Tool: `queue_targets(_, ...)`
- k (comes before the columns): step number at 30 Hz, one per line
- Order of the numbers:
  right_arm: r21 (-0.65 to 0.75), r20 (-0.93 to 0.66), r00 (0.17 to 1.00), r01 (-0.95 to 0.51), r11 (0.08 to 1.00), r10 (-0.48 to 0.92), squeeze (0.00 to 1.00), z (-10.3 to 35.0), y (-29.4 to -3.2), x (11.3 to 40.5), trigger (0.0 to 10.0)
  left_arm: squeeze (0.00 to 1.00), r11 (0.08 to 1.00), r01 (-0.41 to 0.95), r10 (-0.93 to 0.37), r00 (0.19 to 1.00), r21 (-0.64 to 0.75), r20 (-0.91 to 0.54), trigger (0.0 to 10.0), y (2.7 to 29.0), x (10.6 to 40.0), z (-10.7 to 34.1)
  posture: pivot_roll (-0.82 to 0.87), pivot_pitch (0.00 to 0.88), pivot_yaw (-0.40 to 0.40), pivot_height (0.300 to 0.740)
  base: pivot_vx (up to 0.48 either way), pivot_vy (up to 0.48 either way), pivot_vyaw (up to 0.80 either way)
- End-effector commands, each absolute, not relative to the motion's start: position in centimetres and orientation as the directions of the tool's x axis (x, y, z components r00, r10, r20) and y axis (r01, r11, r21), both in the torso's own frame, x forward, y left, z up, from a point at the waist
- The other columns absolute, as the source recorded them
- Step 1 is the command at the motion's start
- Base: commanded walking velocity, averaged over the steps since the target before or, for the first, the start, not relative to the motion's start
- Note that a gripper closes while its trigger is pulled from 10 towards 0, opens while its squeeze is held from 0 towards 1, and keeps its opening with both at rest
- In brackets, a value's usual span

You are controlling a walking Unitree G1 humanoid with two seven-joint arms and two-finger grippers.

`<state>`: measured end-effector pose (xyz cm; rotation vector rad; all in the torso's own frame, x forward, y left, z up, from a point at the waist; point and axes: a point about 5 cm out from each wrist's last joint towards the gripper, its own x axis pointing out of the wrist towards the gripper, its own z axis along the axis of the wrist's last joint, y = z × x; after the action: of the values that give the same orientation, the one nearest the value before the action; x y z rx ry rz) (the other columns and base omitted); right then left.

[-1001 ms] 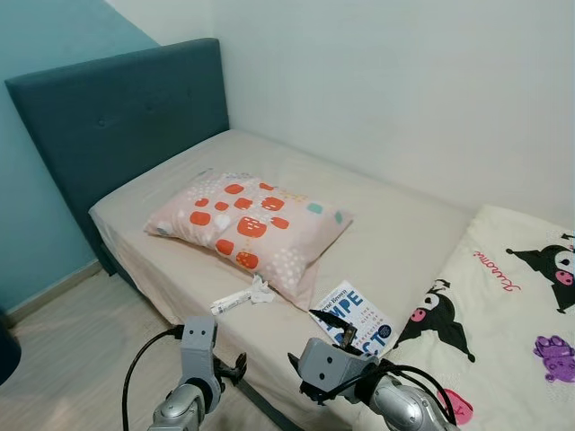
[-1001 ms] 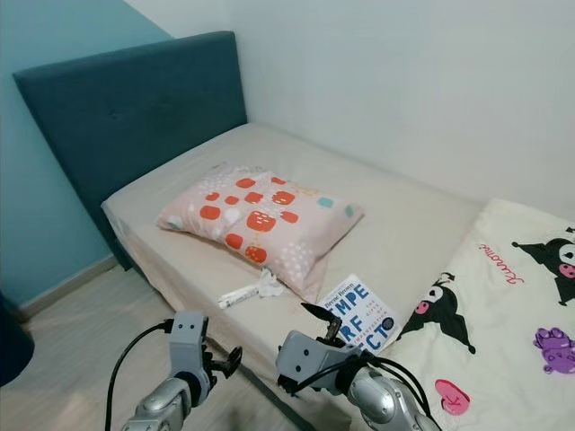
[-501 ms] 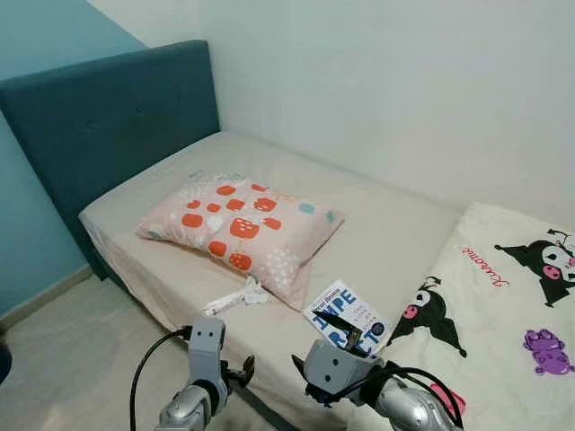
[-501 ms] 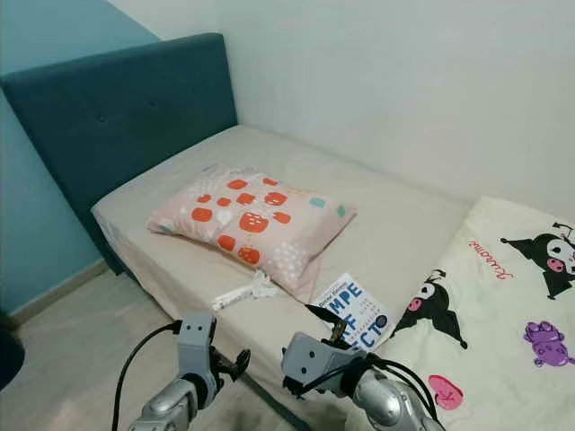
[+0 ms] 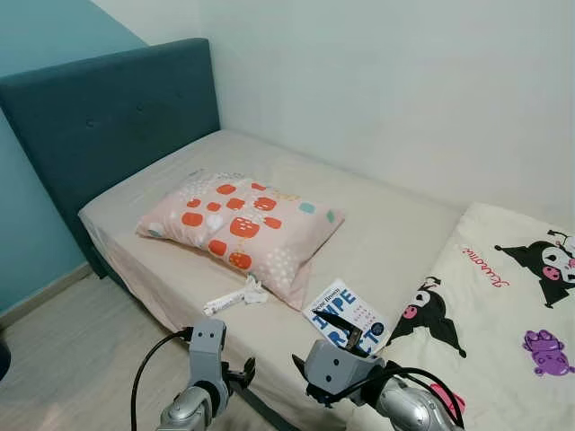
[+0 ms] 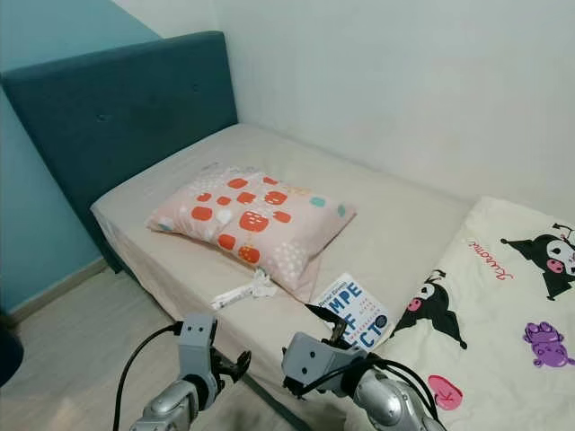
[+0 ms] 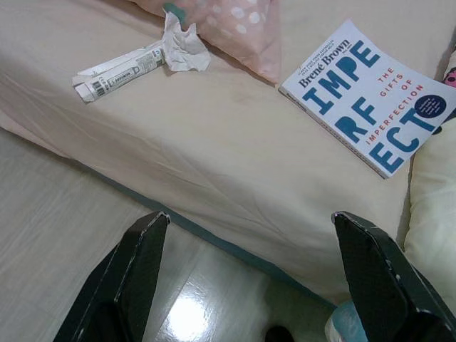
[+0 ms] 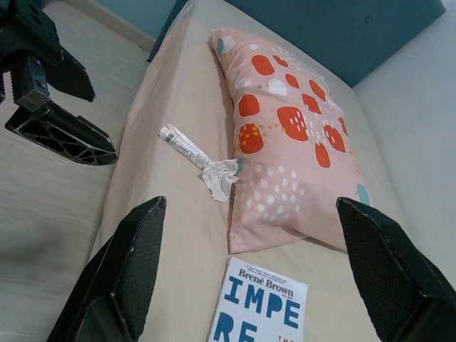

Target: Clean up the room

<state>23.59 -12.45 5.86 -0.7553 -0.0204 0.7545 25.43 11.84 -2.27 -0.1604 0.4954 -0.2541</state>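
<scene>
Our right gripper partly hides the book; our left wrist view reads its cover whole. Both grippers, left gripper included, stand spread and empty before the bed, near the crumpled wrapper.

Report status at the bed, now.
Left gripper and right gripper open, empty, at the bed edge. Crumpled wrapper and book on mattress beside pillow. Nothing blocking.

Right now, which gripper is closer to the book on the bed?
Right. The right gripper hangs open at the bed edge, its fingers just in front of the book. The left gripper, also open, hangs over the floor off to the book's left.
</scene>
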Motion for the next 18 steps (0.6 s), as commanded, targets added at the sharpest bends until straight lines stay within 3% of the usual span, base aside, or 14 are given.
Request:
queue_targets(1, -0.625, -0.232, 0.740, -0.611, 0.486, 0.632, 0.00, 6.0, -12.5, 23.6, 10.0, 0.00, 0.957, 0.196, -0.274, 0.849, -0.212, -0.451, 10.0, 11.9, 25.4, -2.4, -0.23, 0.012, 0.003, 0.740, 0.000, 0.000, 0.00)
queue_targets(11, -0.626, -0.230, 0.738, -0.611, 0.484, 0.634, 0.00, 5.9, -11.9, 23.4, 10.0, 0.00, 0.961, 0.183, -0.260, 0.852, -0.207, -0.454, 10.0, 12.6, 25.2, -2.5, -0.22, 0.019, -0.015, 0.740, 0.000, 0.000, 0.00)
queue_targets(18, -0.624, -0.235, 0.739, -0.613, 0.486, 0.631, 0.00, 5.8, -12.0, 23.3, 10.0, 0.00, 0.963, 0.255, -0.269, 0.858, -0.091, -0.438, 10.0, 13.3, 25.5, -2.1, -0.21, 0.022, -0.037, 0.740, 0.000, 0.000, 0.00)
